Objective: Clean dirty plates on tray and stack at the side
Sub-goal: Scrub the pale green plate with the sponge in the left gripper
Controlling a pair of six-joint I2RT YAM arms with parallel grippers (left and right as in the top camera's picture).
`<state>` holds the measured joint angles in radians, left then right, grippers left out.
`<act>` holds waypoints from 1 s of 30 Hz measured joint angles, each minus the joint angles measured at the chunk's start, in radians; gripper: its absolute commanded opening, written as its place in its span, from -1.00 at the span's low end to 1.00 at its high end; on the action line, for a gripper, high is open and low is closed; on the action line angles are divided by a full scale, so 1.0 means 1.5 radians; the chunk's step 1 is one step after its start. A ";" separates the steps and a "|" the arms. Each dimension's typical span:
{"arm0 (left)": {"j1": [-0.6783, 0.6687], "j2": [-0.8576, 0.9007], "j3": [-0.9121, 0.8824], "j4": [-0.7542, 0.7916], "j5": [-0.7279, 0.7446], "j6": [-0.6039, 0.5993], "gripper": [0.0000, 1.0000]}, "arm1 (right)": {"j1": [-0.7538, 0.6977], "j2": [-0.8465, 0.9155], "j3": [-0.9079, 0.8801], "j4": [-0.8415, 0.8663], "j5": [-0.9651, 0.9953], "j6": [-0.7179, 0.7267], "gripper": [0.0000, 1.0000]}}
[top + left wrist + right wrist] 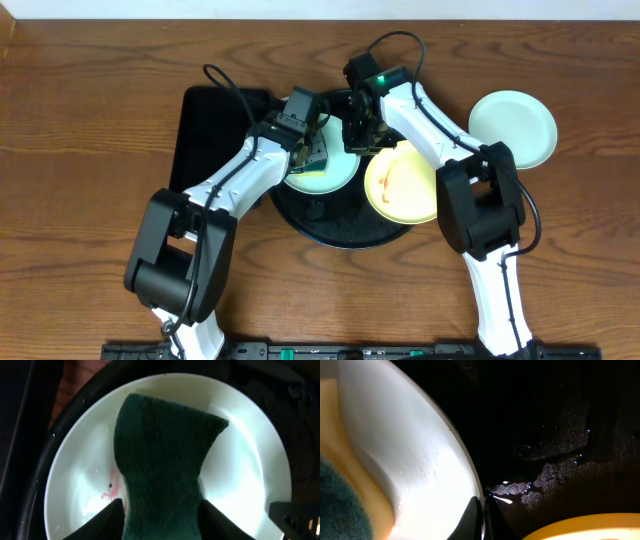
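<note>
A pale mint plate [330,178] lies on the round black tray [345,232]. A red smear [112,487] marks its left side. My left gripper [161,502] is over it, part open around a dark green sponge [165,450] that lies flat on the plate and fills the gap between the fingers. My right gripper [484,510] is shut on the right rim of the same mint plate [420,460]. A pale yellow plate [402,185] rests on the tray's right side, over the rim. A second mint plate [512,128] sits on the table at the right.
A rectangular black tray [208,130] lies to the left of the round one. Both arms cross over the round tray's back half. Wet patches [555,470] glisten on the tray floor beside the plate. Bare wooden table surrounds everything.
</note>
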<state>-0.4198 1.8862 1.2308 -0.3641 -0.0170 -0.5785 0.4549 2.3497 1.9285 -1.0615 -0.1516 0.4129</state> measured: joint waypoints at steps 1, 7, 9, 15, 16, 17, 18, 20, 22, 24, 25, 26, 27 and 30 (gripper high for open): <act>0.000 0.000 0.000 0.004 -0.005 0.000 0.00 | 0.000 0.000 0.000 0.000 0.000 0.000 -0.98; 0.000 0.006 0.000 0.036 -0.012 0.005 0.00 | 0.000 0.000 0.000 0.000 0.000 0.000 -0.97; 0.000 0.015 0.000 0.039 -0.007 0.005 -0.01 | 0.000 0.000 0.000 0.000 0.000 0.000 -0.98; 0.000 0.043 0.000 0.039 0.000 0.005 -0.04 | 0.000 0.000 0.000 -0.002 0.002 0.000 -0.97; 0.000 0.043 0.000 0.039 0.002 0.005 -0.11 | 0.000 0.000 0.000 -0.003 0.002 0.000 -0.97; 0.000 0.043 0.000 0.039 0.003 0.007 -0.20 | 0.000 0.000 0.000 -0.003 0.002 0.000 -0.97; 0.000 0.043 0.000 0.039 0.003 0.006 -0.26 | 0.000 0.000 0.000 -0.003 0.002 0.000 -0.98; 0.000 0.043 0.000 0.039 0.007 0.015 -0.43 | 0.000 0.000 0.000 -0.003 0.002 0.000 -0.98; 0.000 0.043 0.000 0.039 0.010 0.020 -0.57 | 0.000 0.000 0.000 -0.003 0.002 0.000 -0.97; -0.001 0.043 0.000 0.039 0.012 0.021 -0.63 | 0.000 0.000 0.000 -0.003 0.002 0.000 -0.97; -0.001 0.043 0.000 0.039 0.012 0.022 -0.63 | 0.000 0.000 0.000 -0.003 0.002 0.000 -0.98; -0.001 0.043 0.000 0.039 0.013 0.024 -0.63 | 0.000 0.000 0.000 -0.003 0.002 0.000 -0.97; -0.001 0.043 0.000 0.039 0.012 0.024 -0.63 | 0.000 0.000 0.000 -0.003 0.002 0.000 -0.97; -0.001 0.043 0.000 0.033 0.005 0.024 -0.63 | 0.000 0.000 0.000 -0.003 0.002 0.000 -0.98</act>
<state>-0.4210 1.9514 1.2308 -0.3145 -0.0101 -0.5419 0.4549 2.3497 1.9285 -1.0664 -0.1486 0.4126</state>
